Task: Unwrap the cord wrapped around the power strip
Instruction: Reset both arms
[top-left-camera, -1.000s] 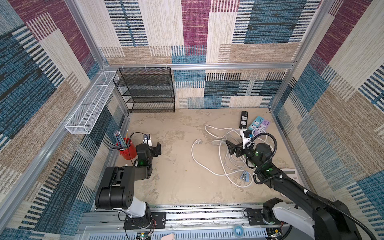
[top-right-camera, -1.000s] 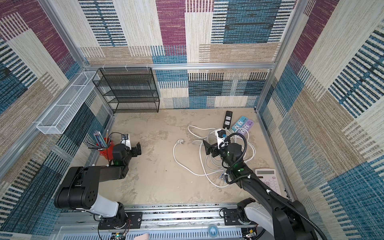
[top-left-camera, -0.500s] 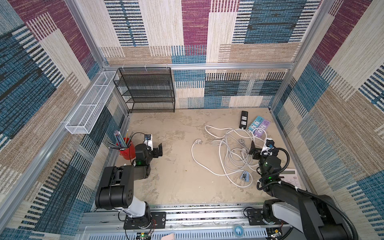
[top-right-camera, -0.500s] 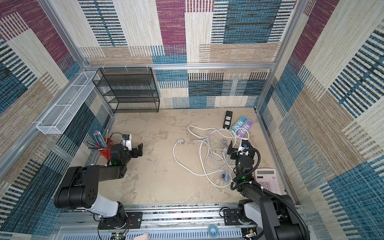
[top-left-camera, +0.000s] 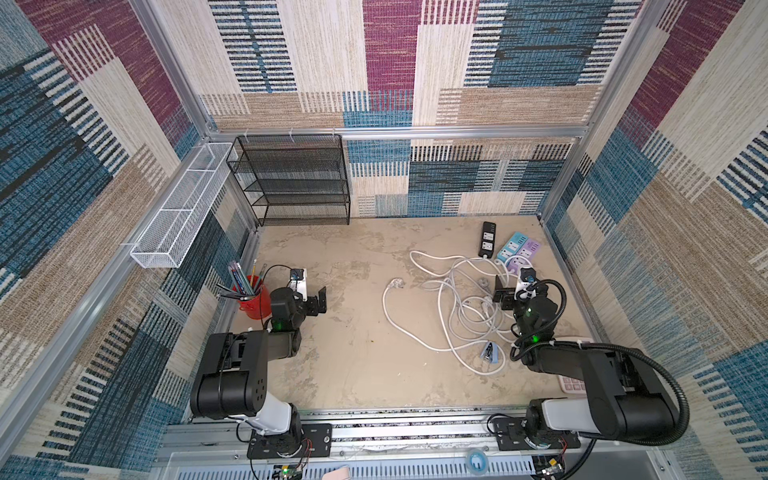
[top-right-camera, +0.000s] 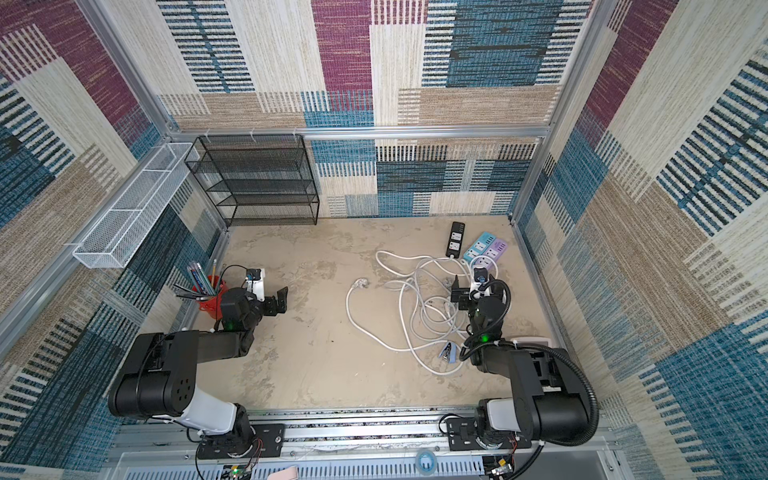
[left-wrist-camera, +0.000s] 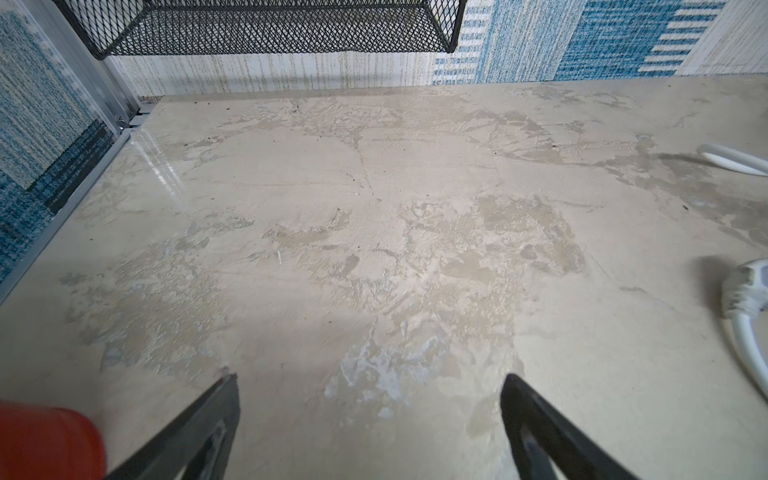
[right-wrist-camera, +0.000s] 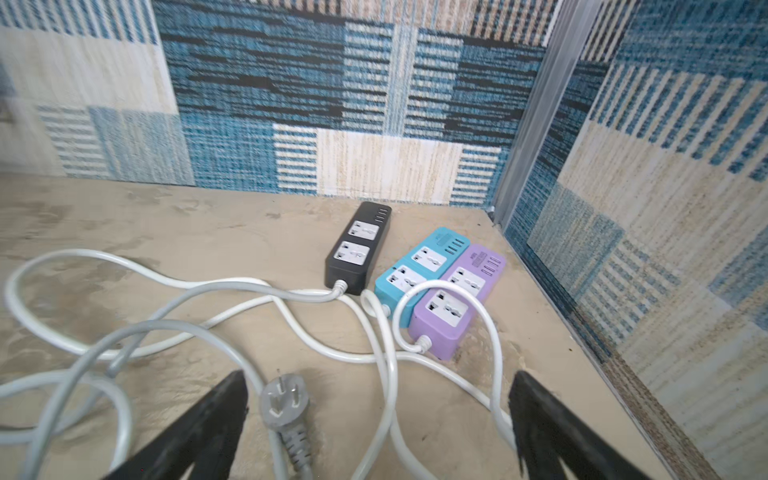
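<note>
Three power strips lie side by side at the back right: black (top-left-camera: 487, 245) (right-wrist-camera: 359, 249), blue (top-left-camera: 512, 246) (right-wrist-camera: 422, 266) and purple (top-left-camera: 524, 255) (right-wrist-camera: 457, 299). Their white and grey cords (top-left-camera: 449, 307) (top-right-camera: 415, 307) sprawl loose over the table in front of them. One white loop (right-wrist-camera: 444, 283) arches over the purple strip. My right gripper (top-left-camera: 517, 291) (top-right-camera: 473, 291) (right-wrist-camera: 378, 399) hovers open over the cords, with a grey plug (right-wrist-camera: 284, 405) between its fingers, untouched. My left gripper (top-left-camera: 313, 303) (top-right-camera: 276, 302) (left-wrist-camera: 370, 399) is open and empty at the left.
A red pen cup (top-left-camera: 251, 297) stands beside the left arm. A black mesh rack (top-left-camera: 291, 183) sits at the back left and a white wire basket (top-left-camera: 183, 208) hangs on the left wall. A calculator (top-left-camera: 573, 384) and a small blue object (top-left-camera: 489, 351) lie at the front right.
My right arm has drawn back from its stretch over the cords toward the front right, its gripper still open. The left arm has barely moved.
</note>
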